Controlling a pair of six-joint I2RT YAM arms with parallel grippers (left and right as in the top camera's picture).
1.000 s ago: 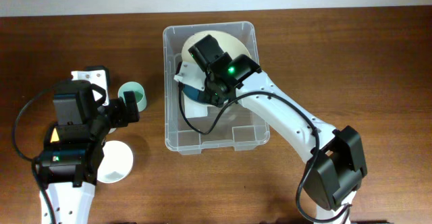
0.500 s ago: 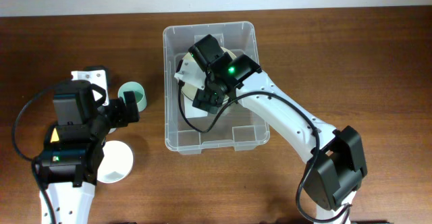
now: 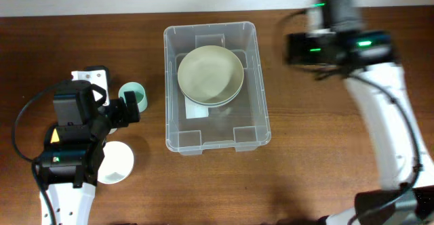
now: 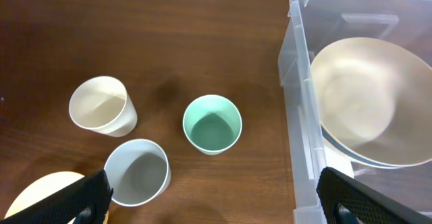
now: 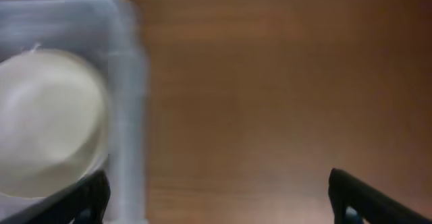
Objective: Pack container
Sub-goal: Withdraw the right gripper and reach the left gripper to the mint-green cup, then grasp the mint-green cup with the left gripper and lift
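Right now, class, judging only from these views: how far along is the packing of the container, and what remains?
Done: a cream bowl sits inside the container, stacked on a bluish dish. In hand: nothing; the left pincer and right pincer are both open and empty. Left: the green cup, white cup and grey cup stand on the table outside the container, near the left pincer.

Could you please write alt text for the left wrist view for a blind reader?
A clear container holds a cream bowl stacked on a second bowl, on the right of a wooden table. Left of it stand a mint cup, a white cup and a grey cup. The open left claw frames the bottom edge.
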